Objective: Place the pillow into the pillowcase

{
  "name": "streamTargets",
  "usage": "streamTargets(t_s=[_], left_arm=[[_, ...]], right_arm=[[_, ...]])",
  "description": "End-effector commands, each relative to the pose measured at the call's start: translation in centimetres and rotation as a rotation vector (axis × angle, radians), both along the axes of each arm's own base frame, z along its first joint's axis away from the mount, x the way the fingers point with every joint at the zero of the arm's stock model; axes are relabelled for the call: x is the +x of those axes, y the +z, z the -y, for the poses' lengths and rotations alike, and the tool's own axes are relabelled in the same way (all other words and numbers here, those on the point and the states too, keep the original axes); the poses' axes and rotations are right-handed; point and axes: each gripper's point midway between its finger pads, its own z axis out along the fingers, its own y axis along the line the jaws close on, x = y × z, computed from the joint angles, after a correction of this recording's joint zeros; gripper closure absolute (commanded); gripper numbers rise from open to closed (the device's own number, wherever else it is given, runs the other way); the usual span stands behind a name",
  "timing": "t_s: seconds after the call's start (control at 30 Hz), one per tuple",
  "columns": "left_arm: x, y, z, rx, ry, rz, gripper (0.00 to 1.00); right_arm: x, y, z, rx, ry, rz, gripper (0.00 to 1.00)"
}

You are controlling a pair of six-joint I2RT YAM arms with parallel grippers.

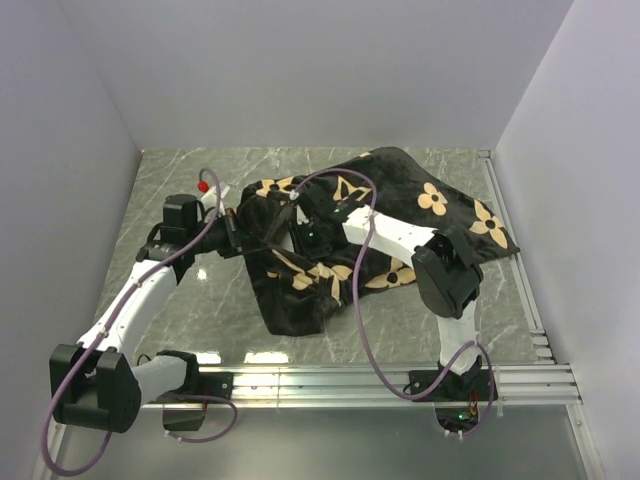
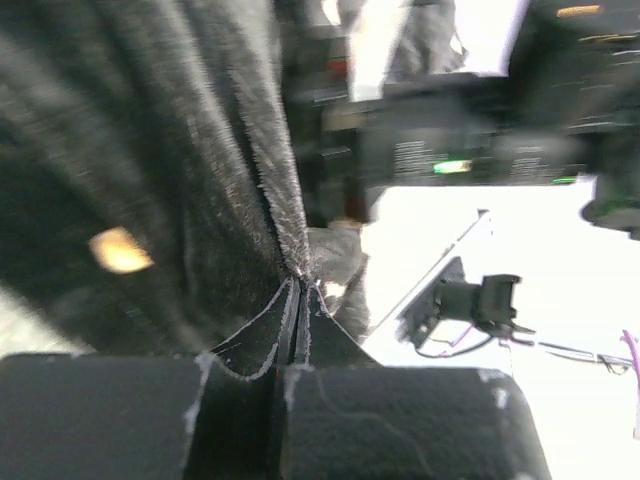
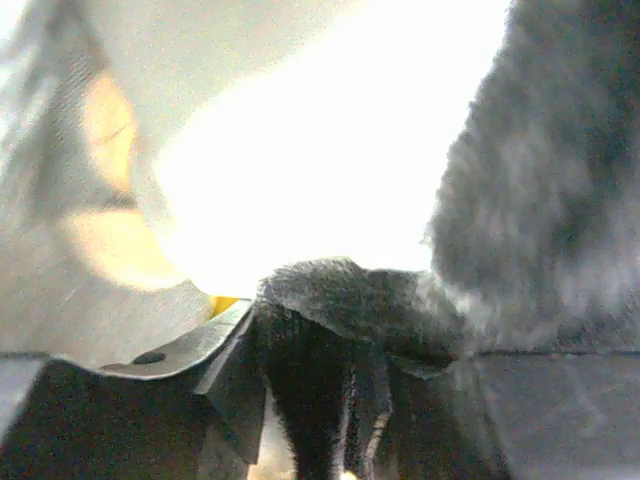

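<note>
On the marble table, the pillowcase lay bunched; the left gripper pinched its hem, and the right gripper was still part open around a black fold of it.

A grey marbled table sits between 3 plain white walls. Metal rails run along its near edge, and a thinner rail lines its right side.

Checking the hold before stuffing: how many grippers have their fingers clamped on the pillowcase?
1. The left gripper pinches a fold at the left edge of the pillowcase; the right gripper is still part open around fabric nearer its middle.
</note>
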Motion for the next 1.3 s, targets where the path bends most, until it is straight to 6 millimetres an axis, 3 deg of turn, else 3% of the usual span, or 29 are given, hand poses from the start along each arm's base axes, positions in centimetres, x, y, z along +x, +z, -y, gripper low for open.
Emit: streamTargets(t_s=[0.0, 0.03, 0.1, 0.2, 0.3, 0.37, 0.43, 0.47, 0.5, 0.53, 0.7, 0.8, 0.83, 0.9, 0.97, 1.03, 1.07, 1.1, 1.23, 1.27], left_arm=[[-1.1, -0.2, -1.3, -0.006, -0.04, 0.004, 1.0], [-1.0, -0.6, -1.5, -0.002, -0.037, -0.003, 1.0], [-1.0, -1.2, -1.5, 0.001, -0.048, -0.007, 1.0], [-0.8, -1.8, -1.4, -0.004, -0.053, -0.018, 1.0], [-0.8, -2.1, -1.4, -0.001, -0.061, -0.02, 1.0], [-0.8, -2.0, -1.4, 0.0, -0.064, -0.015, 1.0], [-0.9, -2.0, -1.4, -0.002, -0.068, -0.016, 1.0], [-0.9, -2.0, -1.3, -0.004, -0.07, -0.017, 1.0], [-0.9, -2.0, -1.3, -0.007, -0.068, -0.018, 1.0], [-1.0, -2.0, -1.2, -0.011, -0.072, -0.017, 1.0], [-0.9, -1.3, -0.9, -0.035, -0.081, -0.001, 1.0], [-1.0, 0.0, 0.0, -0.089, -0.107, 0.006, 1.0], [-0.8, 0.9, 0.7, -0.107, -0.128, 0.05, 1.0], [-0.7, 1.8, 2.1, -0.147, -0.144, 0.05, 1.0], [-0.7, 2.9, 4.6, -0.179, -0.194, 0.117, 1.0], [-0.2, 1.7, 6.3, -0.227, -0.169, 0.044, 1.0], [0.4, 2.8, 7.7, -0.267, -0.18, 0.083, 1.0], [2.0, 1.2, 8.2, -0.259, -0.142, 0.05, 1.0], [6.8, -0.3, 10.2, -0.299, -0.071, 0.009, 1.0], [8.1, 1.0, 10.7, -0.322, -0.087, 0.053, 1.0]], right_arm=[[2.8, 4.9, 1.7, 0.082, -0.028, 0.117, 0.63], [2.6, 5.4, 1.6, 0.101, -0.021, 0.11, 0.68], [2.3, 5.8, 1.9, 0.103, -0.019, 0.092, 0.69], [1.3, 6.0, 1.6, 0.139, 0.004, 0.042, 0.64], [0.2, 7.5, 0.7, 0.244, 0.04, -0.012, 0.54], [-0.3, 9.1, 0.1, 0.314, 0.06, -0.027, 0.53], [0.0, 10.5, -0.2, 0.349, 0.064, -0.001, 0.64], [0.1, 10.6, -0.2, 0.347, 0.063, 0.004, 0.74], [0.5, 10.8, -0.1, 0.339, 0.056, 0.019, 0.93], [0.8, 10.6, -0.1, 0.328, 0.049, 0.013, 1.0], [1.9, 10.2, 1.0, 0.331, 0.02, -0.015, 1.0], [0.9, 12.6, 1.2, 0.437, 0.069, -0.029, 1.0], [-0.4, 15.0, 0.9, 0.538, 0.117, -0.029, 1.0], [-1.5, 17.6, 1.1, 0.627, 0.151, 0.0, 1.0], [-3.2, 21.2, 1.3, 0.725, 0.201, 0.053, 1.0], [-4.2, 23.5, 1.5, 0.776, 0.228, 0.067, 1.0], [-5.1, 23.9, 1.5, 0.795, 0.248, 0.025, 1.0], [-5.3, 24.3, 1.6, 0.806, 0.248, 0.017, 1.0], [-6.0, 24.1, 2.0, 0.812, 0.242, 0.005, 1.0], [-6.0, 24.1, 2.0, 0.81, 0.237, 0.005, 1.0]])
